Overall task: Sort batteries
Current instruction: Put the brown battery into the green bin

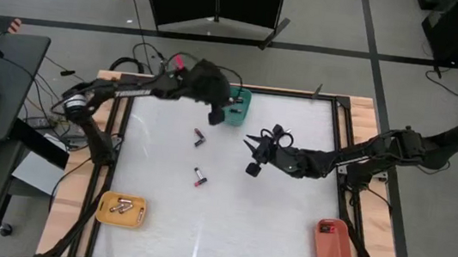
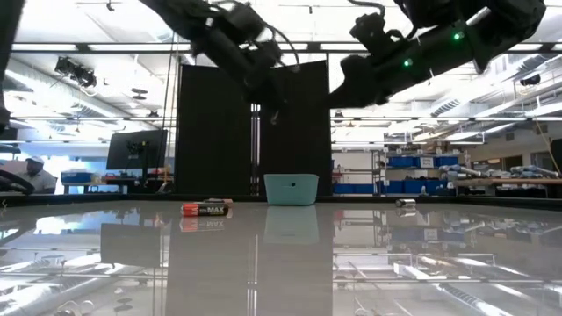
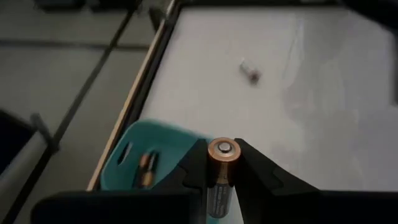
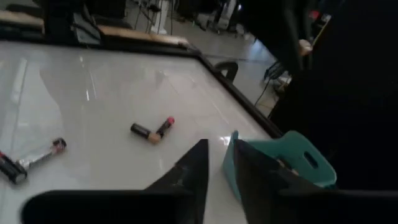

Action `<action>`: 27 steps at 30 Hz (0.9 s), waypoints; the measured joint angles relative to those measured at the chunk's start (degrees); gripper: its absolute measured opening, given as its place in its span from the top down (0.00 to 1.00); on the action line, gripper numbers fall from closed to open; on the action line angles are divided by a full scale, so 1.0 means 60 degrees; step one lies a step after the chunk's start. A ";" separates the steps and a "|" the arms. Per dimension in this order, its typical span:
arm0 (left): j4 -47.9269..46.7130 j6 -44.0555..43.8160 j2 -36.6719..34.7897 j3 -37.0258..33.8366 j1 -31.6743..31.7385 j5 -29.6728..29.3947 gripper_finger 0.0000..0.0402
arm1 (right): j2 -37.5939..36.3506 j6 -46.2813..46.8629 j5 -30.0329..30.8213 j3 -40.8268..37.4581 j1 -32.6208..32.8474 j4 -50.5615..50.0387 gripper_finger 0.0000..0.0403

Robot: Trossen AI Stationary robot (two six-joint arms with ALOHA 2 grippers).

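Note:
My left gripper point(image 1: 213, 115) hangs above the table beside the teal tray point(image 1: 238, 105) at the far edge, shut on a copper-topped battery point(image 3: 222, 163). The teal tray point(image 3: 140, 165) has batteries point(image 3: 146, 169) lying in it. My right gripper point(image 1: 252, 154) hovers over the table's middle right, open, with nothing between its fingers point(image 4: 193, 171). Loose batteries lie on the table: two point(image 1: 199, 136) near the tray, two point(image 1: 200, 177) farther toward the near edge. In the low view, one point(image 2: 206, 208) lies on its side in front of the teal tray point(image 2: 291, 188). My left gripper pinches the battery by its long sides point(image 3: 217, 183) between the two fingers, just behind its copper-coloured end point(image 3: 222, 149). The battery stands across the fingers, and that end faces the wrist camera. The fingers slant down, and the battery is lifted clear of the table.
A yellow tray point(image 1: 122, 210) with batteries stands at the near left corner and an orange-red tray point(image 1: 333, 242) at the near right. A dark rail point(image 1: 216, 86) frames the table. Bare white surface lies between the trays. A person point(image 2: 31, 174) sits far behind the table.

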 joint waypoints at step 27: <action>-0.4675 0.0488 0.5886 0.5444 0.1324 0.0402 0.86 | 0.0007 0.0728 -0.0126 0.0000 -0.0634 -0.1619 0.97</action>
